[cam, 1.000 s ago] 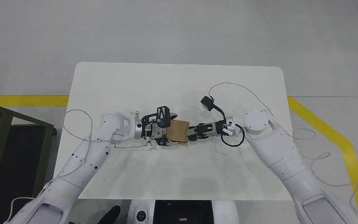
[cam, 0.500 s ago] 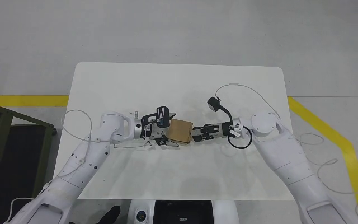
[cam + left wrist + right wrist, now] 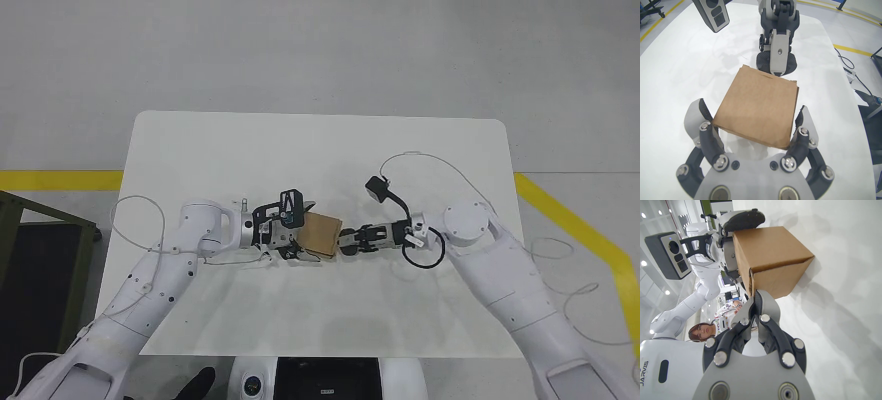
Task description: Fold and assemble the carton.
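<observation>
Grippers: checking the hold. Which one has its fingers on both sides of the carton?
The left gripper: its fingers straddle the carton, one against each side. The right gripper has its fingers pressed together, tips at the carton's edge.

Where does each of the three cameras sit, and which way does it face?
Top view: above the arms, looking down at the table; both arms show, meeting at the carton.
Left wrist view: on the left wrist, looking along the left gripper, whose fingers flank the carton; the right gripper faces it from the far end.
Right wrist view: on the right wrist, looking along the right gripper at the carton's opposite end; the left arm shows beyond.
Shared: both wrist views show the carton and the other gripper.
</observation>
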### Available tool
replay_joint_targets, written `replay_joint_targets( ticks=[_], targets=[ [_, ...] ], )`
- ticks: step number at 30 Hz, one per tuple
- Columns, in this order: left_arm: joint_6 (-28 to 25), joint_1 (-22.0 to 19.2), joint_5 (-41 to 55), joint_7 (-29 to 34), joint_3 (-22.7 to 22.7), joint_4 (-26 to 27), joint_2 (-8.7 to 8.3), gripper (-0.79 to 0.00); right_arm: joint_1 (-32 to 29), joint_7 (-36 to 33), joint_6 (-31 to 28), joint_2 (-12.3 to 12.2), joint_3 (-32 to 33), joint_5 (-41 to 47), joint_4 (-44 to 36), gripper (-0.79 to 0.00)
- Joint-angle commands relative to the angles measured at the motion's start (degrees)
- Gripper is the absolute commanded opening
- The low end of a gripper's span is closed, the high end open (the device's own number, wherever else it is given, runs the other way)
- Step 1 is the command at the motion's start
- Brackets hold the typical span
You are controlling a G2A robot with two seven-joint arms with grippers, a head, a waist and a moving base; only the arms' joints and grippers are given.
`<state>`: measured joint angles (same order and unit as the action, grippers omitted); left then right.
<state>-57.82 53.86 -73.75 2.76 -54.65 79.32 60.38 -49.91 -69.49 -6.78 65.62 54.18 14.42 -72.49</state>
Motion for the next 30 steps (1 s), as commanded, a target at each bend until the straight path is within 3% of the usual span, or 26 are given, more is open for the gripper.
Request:
replay_joint_targets(
  ticks=[1, 17, 24, 28, 29, 30],
  targets=[
    [0.0, 0.0, 0.0, 0.0, 0.0, 0.0, 0.01, 0.000, 0.3, 0.0, -0.1, 0.1, -0.3, 0.1, 0.4, -0.785],
    [-0.1, -0.2, 0.3, 0.1, 0.3, -0.2, 0.17, 0.000, 1.3, 0.0, -0.9, 0.7, -1.8, 0.9, 1.9, -0.785],
    [-0.2, 0.7, 4.1, -0.6, -2.2, 0.8, -0.77, 0.000, 0.0, 0.1, -1.3, -0.3, 1.4, 0.4, 0.2, -0.779],
    [-0.2, 1.6, 9.2, -0.7, -3.5, 3.0, -2.21, 0.000, -1.8, 0.7, -3.0, -1.3, 4.4, 0.0, -1.5, -0.693],
    [-0.2, 1.7, 10.9, -0.6, -3.9, 3.8, -2.67, 0.000, -2.2, 1.1, -3.8, -1.5, 5.1, -0.1, -1.9, -0.637],
    [-0.2, 1.9, 12.4, -0.4, -4.2, 4.4, -3.16, 0.000, -2.6, 1.6, -4.6, -1.7, 5.7, -0.4, -2.4, -0.533]
  ],
)
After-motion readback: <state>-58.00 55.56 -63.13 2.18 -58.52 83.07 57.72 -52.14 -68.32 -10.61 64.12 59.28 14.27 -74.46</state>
